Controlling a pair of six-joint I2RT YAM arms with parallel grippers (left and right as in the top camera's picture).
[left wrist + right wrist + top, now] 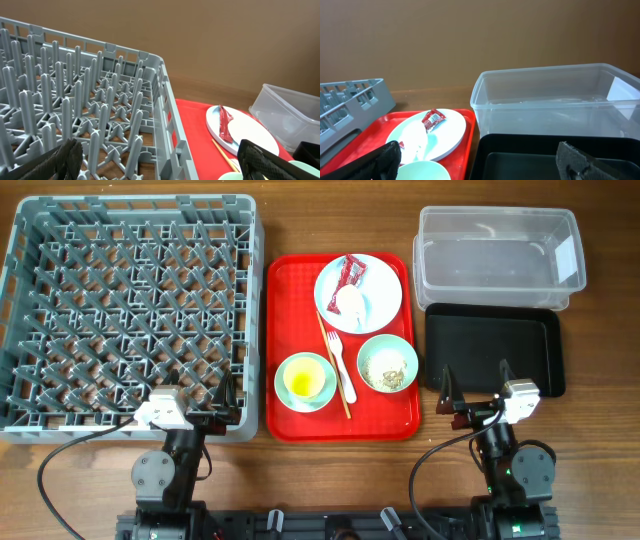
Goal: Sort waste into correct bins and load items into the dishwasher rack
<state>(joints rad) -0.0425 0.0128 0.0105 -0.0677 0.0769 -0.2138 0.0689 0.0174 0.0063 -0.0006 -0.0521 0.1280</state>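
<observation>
The left jaws are wide open and hold nothing. Their black fingers [67,156] hang over the near edge of the big grey dishwasher rack [130,202]. The rack stands on the table [600,480] and spreads away from these jaws toward 12 o'clock.

The right jaws are wide open too, with nothing in them. Their fingers [447,388] hang over the near edge of the black tray [495,350]. The clear tub [490,260] is right behind that tray, at 12 o'clock.

The red serving tray [290,290] lies between the rack and the two bins, at about 9 o'clock from the right jaws. The pale-blue plate [380,300] is at its far right. On the plate are the red wrapper [352,272] and a white lump [349,302], most likely the tissue. At 6 o'clock from the plate is a bowl [364,355] with whitish crumbs [388,370] in it. At 9 o'clock from that bowl is a second bowl [281,370] with the yellow cup [303,383] inside. A white fork [341,365] and a thin stick [323,328] lie between the bowls.
</observation>
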